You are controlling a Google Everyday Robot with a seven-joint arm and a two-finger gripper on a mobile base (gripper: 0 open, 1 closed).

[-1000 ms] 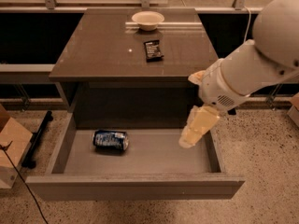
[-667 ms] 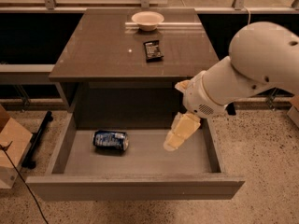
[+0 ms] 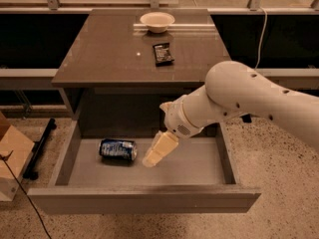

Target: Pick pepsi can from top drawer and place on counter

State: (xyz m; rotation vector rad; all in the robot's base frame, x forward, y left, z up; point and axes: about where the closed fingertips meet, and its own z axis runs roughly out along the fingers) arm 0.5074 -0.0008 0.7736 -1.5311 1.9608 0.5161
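Note:
The pepsi can point(image 3: 117, 149) is blue with white markings and lies on its side on the floor of the open top drawer point(image 3: 199, 166), left of the middle. My gripper point(image 3: 151, 160) hangs inside the drawer, just right of the can, close to it but apart from it. My white arm reaches in from the right. The counter point(image 3: 104, 54) is the glossy grey-brown cabinet top above the drawer.
A white bowl point(image 3: 157, 21) stands at the back of the counter. A flat black snack packet point(image 3: 163, 53) lies in front of it. A cardboard box point(image 3: 12, 158) sits on the speckled floor to the left. The drawer's front panel point(image 3: 144, 199) stands nearest the camera.
My gripper and arm have moved left across the drawer, from its right side to just beside the can. The can has not moved.

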